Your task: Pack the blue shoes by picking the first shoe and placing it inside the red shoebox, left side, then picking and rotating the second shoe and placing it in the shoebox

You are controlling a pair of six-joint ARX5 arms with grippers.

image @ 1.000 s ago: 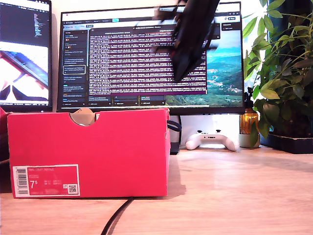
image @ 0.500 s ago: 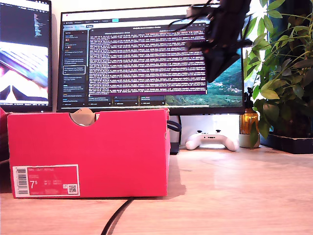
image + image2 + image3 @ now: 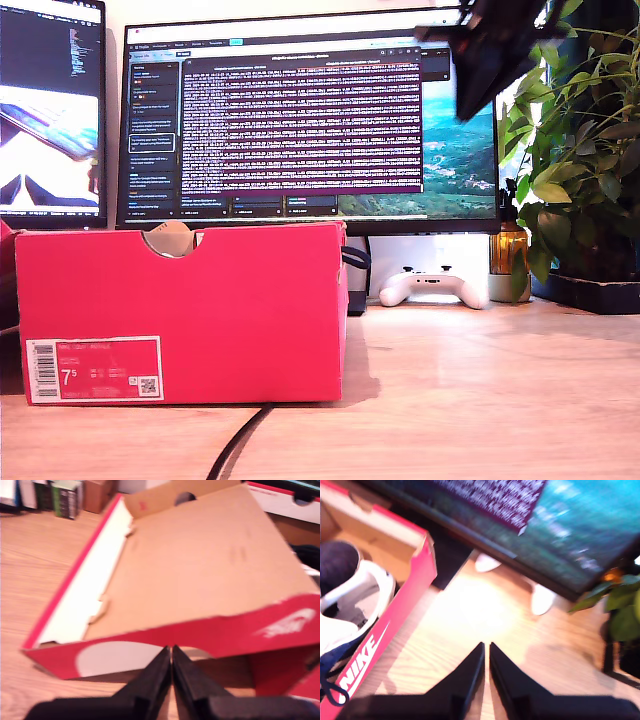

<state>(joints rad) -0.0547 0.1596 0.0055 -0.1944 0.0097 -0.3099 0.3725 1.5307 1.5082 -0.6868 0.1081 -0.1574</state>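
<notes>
Your big pinkish-red cardboard shoebox sits on the light wooden desk at the exterior view's left, half-round notch in its top edge, something pale showing through the notch. In the second wrist view a navy sneaker with white heel tab and white sole lies inside the box, against the wall nearest the camera. The first wrist view shows a red-edged brown cardboard lid or box panel with a white inner wall, nothing on it; you can't tell from the pictures how it joins the box.

Around it: a wide monitor full of terminal text behind the box, a second screen at the exterior view's left edge, a white game controller, a leafy green plant at the exterior view's right, a black cable running out from under the box.

Writing: white barcode label reading 7.5; white NIKE lettering on the box side in the second wrist view.

My first gripper: jaws pressed together, nothing held, just above the red edge. My second gripper: jaws nearly touching, nothing held, over bare desk beside the box. A dark arm hangs blurred at the exterior view's top right.
</notes>
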